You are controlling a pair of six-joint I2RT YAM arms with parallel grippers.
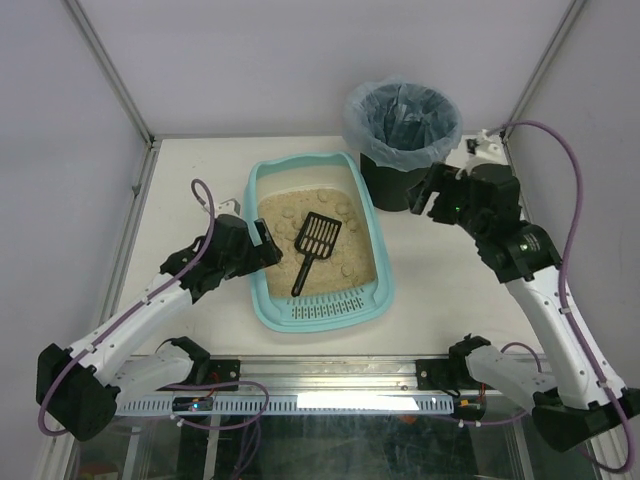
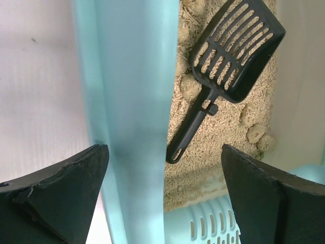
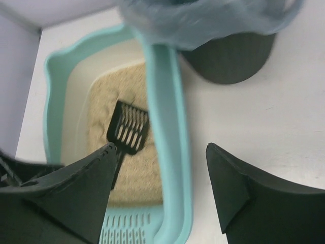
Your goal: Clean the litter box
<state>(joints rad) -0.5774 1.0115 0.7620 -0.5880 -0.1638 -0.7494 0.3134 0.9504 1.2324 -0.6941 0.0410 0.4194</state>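
The litter box (image 1: pixel 325 312) is sitting mid-table. Your left gripper (image 1: pixel 268 245) is straddling its left rim, spread wide, while your right gripper (image 1: pixel 425 198) is hovering spread and empty beside the bin (image 1: pixel 400 150).

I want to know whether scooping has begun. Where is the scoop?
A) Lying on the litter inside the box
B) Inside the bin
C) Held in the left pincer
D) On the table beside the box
A: the scoop lies flat on the litter inside the box, while the left pincer and the right pincer are both open and off it.
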